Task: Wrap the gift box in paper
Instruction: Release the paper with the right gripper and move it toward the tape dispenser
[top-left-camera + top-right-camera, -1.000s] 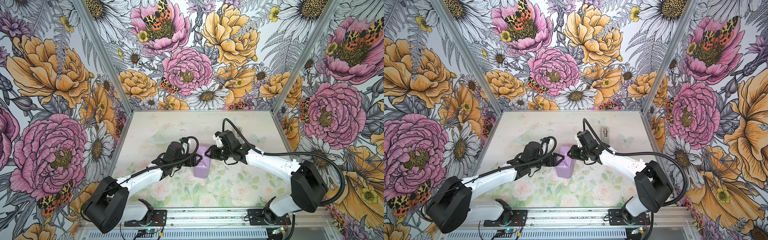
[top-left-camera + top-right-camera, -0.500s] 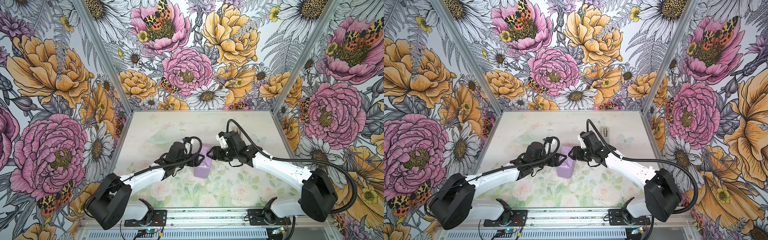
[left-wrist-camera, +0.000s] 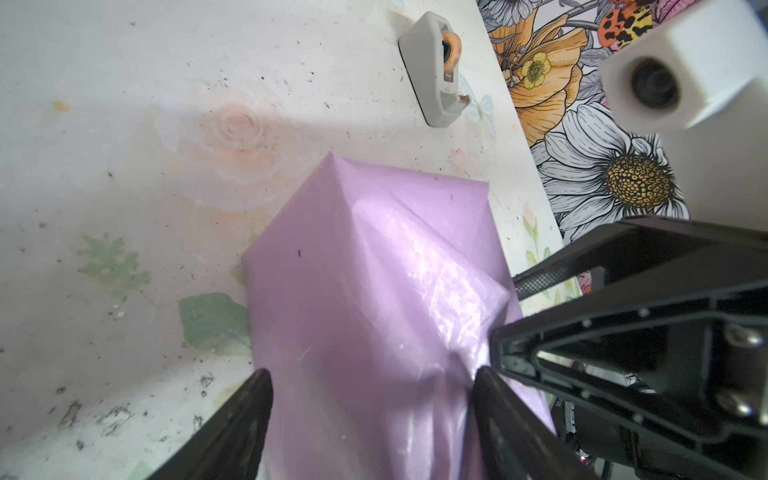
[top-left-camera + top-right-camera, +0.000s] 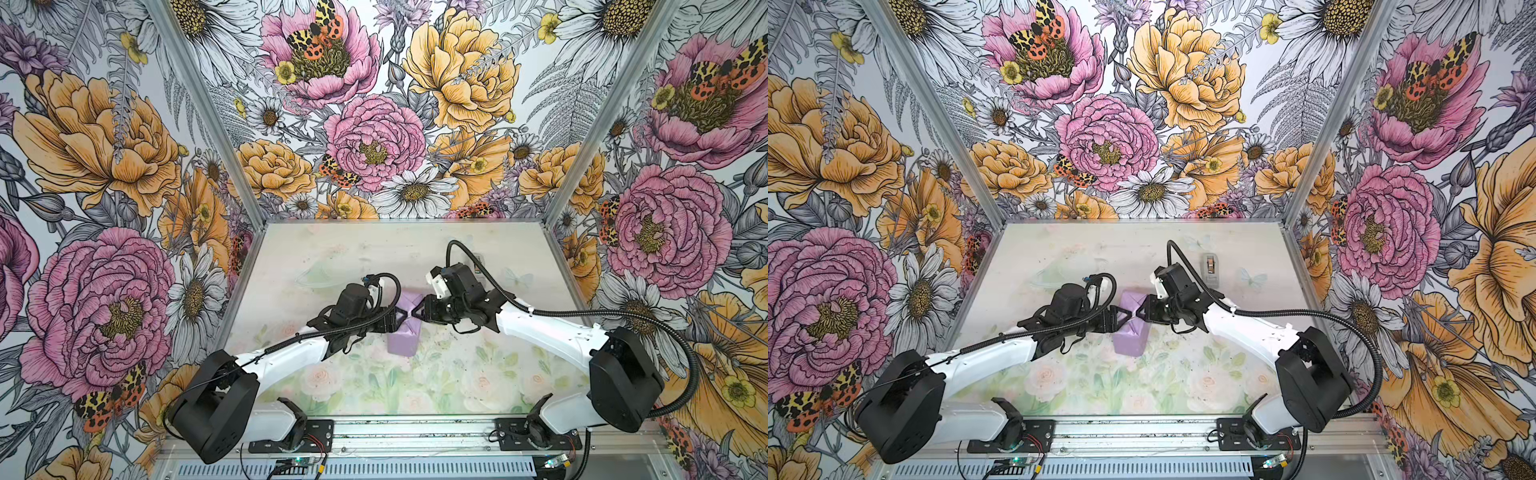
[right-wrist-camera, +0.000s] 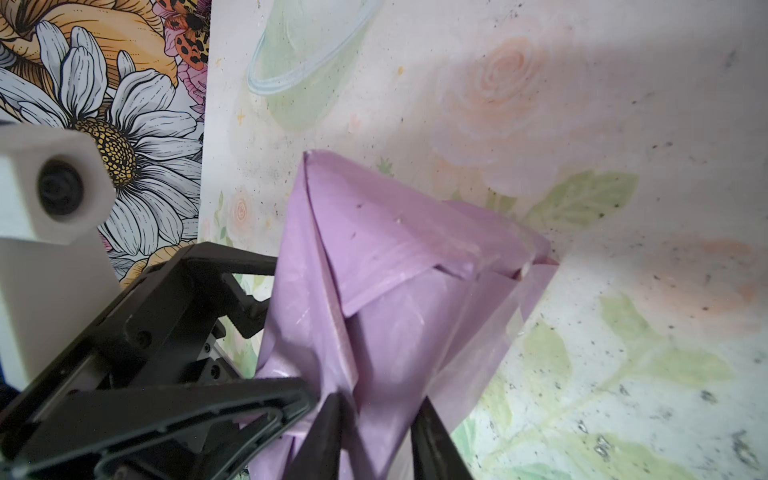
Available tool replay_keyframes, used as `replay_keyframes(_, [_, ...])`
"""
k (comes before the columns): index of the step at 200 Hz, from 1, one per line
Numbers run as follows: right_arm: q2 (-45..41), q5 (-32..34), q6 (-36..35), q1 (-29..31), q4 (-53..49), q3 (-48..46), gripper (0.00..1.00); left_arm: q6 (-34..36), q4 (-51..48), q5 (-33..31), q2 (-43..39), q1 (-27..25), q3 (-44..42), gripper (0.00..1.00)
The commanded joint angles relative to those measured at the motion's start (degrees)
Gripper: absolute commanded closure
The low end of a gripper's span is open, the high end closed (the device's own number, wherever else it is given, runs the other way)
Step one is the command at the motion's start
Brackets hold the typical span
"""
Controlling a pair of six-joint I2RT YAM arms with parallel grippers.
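The gift box (image 4: 404, 338) stands mid-table as a lilac block, fully covered by the paper (image 3: 365, 266), and shows in both top views (image 4: 1130, 336). My left gripper (image 3: 374, 399) comes in from the left (image 4: 397, 322) with its fingers wide apart, one pressed on each side of the wrapped box. My right gripper (image 5: 378, 419) reaches in from the right (image 4: 420, 313). Its narrow jaws are pinched on a folded flap of paper at the box's top. Folded seams (image 5: 395, 270) and shiny tape cross the paper. The two grippers nearly touch.
A small grey tape dispenser (image 4: 1209, 268) lies behind the right arm near the back right of the table, seen also in the left wrist view (image 3: 432, 70). A pale round shape is printed on the table top at the back left. Floral walls enclose three sides.
My right gripper has opened and then closed down on the paper flap, and its arm has shifted a little. The left gripper and the box have stayed in place.
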Motion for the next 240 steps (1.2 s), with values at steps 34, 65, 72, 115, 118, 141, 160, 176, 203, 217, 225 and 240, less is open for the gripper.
replay_keyframes(34, [1.62, 2.8, -0.31, -0.13, -2.56, -1.9, 0.71, -5.61, 4.77, 4.29, 0.0, 2.17, -0.28, 0.22])
replay_keyframes(65, [1.47, 2.99, -0.41, -0.12, -2.1, -2.02, 0.72, -2.79, 2.51, 3.85, 2.14, 2.1, -0.24, 0.25])
replay_keyframes(72, [1.37, 3.1, -0.51, -0.09, -2.06, -1.88, 0.71, -1.86, 1.57, 3.47, 2.76, 1.85, -0.49, 0.25])
replay_keyframes(115, [0.51, 3.34, -1.03, -0.39, -2.03, -0.98, 0.69, 2.37, -3.65, 0.63, 3.9, 0.84, -2.44, 0.26])
replay_keyframes(118, [0.3, 3.39, -1.07, -0.46, -2.03, -0.97, 0.69, 2.69, -4.11, 0.32, 3.9, 0.81, -2.47, 0.26])
replay_keyframes(141, [-3.02, 4.15, -2.33, -1.42, -1.34, -1.21, 0.67, 4.64, -6.65, -1.4, 3.99, 0.83, -2.5, 0.27])
replay_keyframes(160, [-7.03, 2.79, -4.93, -4.39, -0.87, -1.78, 0.66, 5.11, -6.99, -1.58, 3.99, 0.76, -2.85, 0.26])
replay_keyframes(176, [-9.27, 0.09, -7.66, -8.91, -0.95, -2.36, 0.66, 5.13, -6.84, -1.69, 3.92, 0.77, -2.83, 0.27])
replay_keyframes(203, [-8.74, -5.98, -13.98, -19.72, -0.85, -3.32, 0.66, 5.19, -7.14, -2.15, 3.57, 0.68, -2.65, 0.27])
replay_keyframes(217, [-5.95, -8.05, -17.9, -25.83, -0.97, -2.62, 0.67, 5.2, -7.14, -2.25, 3.55, 0.56, -2.65, 0.27])
replay_keyframes(225, [-3.42, -9.76, -19.7, -29.27, -0.85, -1.91, 0.67, 5.27, -7.23, -2.09, 3.46, 0.63, -2.59, 0.27])
replay_keyframes(240, [1.24, -12.02, -23.39, -34.53, -0.88, 0.34, 0.67, 5.29, -7.5, -2.35, 3.3, 0.63, -2.57, 0.27])
